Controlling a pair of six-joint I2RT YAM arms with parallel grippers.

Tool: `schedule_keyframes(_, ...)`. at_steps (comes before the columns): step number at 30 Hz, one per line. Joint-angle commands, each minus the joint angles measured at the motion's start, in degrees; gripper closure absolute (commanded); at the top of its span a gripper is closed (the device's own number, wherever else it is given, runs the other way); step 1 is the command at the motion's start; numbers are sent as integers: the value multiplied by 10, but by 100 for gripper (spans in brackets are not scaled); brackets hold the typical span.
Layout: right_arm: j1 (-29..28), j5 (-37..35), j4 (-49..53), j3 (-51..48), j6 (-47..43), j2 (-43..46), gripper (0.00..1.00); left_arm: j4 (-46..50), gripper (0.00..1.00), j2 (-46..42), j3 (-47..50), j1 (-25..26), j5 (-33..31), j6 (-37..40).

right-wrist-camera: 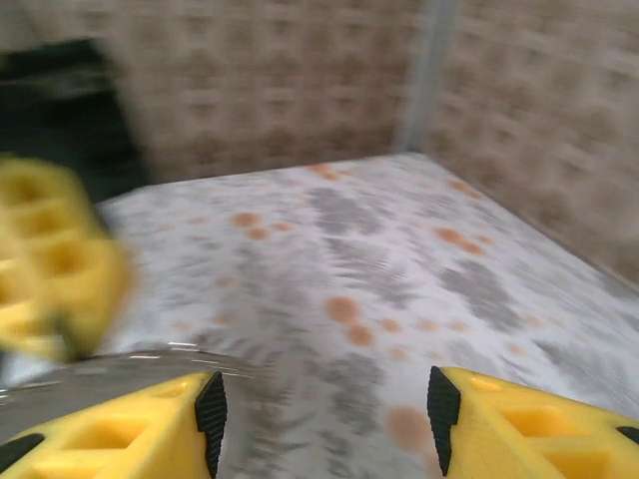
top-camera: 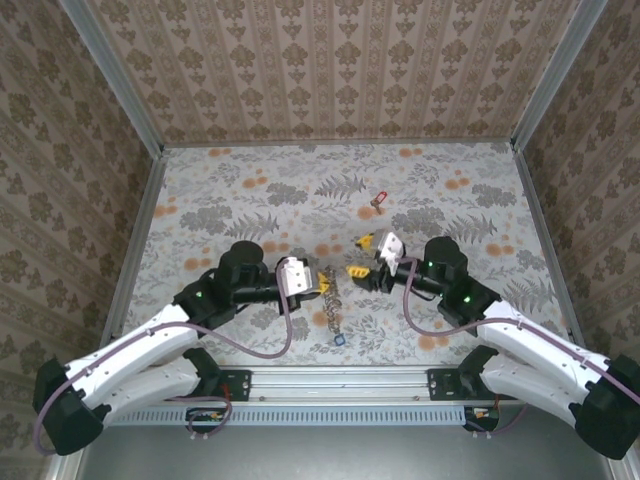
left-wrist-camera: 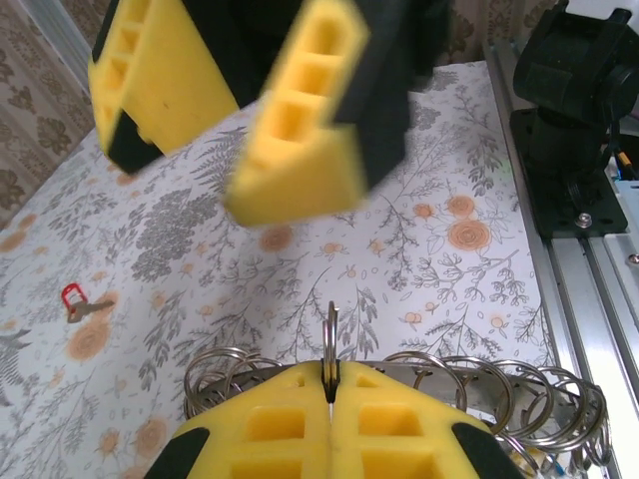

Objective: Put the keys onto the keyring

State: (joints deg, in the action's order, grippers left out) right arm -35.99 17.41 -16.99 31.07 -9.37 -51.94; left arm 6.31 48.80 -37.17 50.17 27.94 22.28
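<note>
The keyring (left-wrist-camera: 331, 334) is a chain of silvery metal rings. One ring stands upright, pinched between the yellow fingers of my left gripper (left-wrist-camera: 331, 384), which is shut on it. From above, the rest of the keyring (top-camera: 333, 305) trails toward the near edge, and a blue key (top-camera: 340, 340) lies at its end. My right gripper (top-camera: 361, 255) hangs open just right of the left one, with nothing between its fingers (right-wrist-camera: 519, 419). Its view is blurred by motion. A red key (top-camera: 377, 202) lies alone farther back on the table and is also in the left wrist view (left-wrist-camera: 75, 299).
The floral tabletop (top-camera: 250, 190) is walled on three sides by patterned panels. A metal rail (top-camera: 340, 380) with both arm bases runs along the near edge. The right arm's black base (left-wrist-camera: 579, 110) stands well to the right of the held ring.
</note>
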Motion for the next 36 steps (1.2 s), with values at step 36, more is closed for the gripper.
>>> schedule_keyframes(36, 206, -189, 510, 683, 169, -743, 56, 61, 100, -80, 8, -56, 11, -8)
